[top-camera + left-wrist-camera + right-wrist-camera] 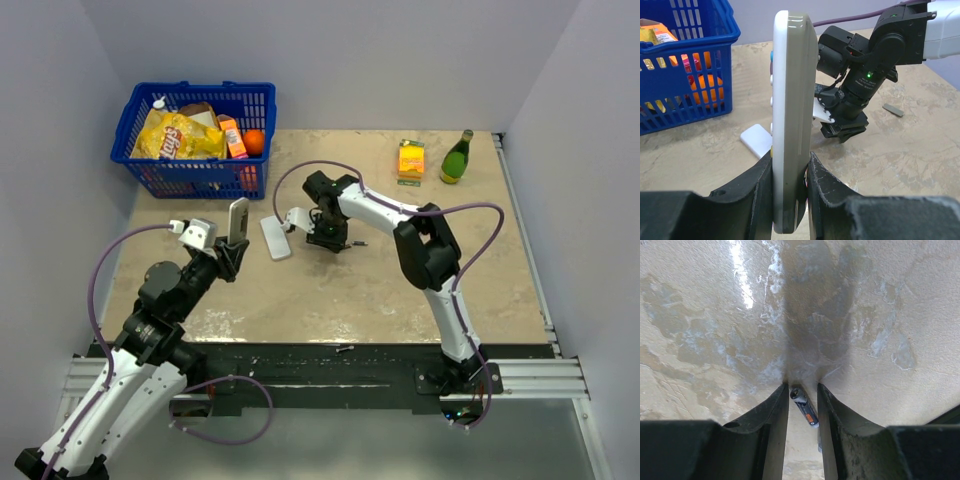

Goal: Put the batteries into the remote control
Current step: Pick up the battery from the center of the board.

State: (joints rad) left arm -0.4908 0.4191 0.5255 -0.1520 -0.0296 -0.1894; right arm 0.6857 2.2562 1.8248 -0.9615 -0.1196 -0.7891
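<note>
While left end effector clamps remote upright, right end effector straddles battery, grip unclear

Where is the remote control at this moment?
The remote control stands upright in the left hand, left of centre in the top view, on the near side of the blue basket, beside the white cover.

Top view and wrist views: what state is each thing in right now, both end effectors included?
Remote, upright, clamped in left end effector.
Left end effector, shut on remote.
White cover, off, flat on table.
Battery, lying on table between fingers of right end effector.
Right end effector, at the table, astride battery; grip unclear.
Second battery, loose on table.
Green bottle, upright.
</note>
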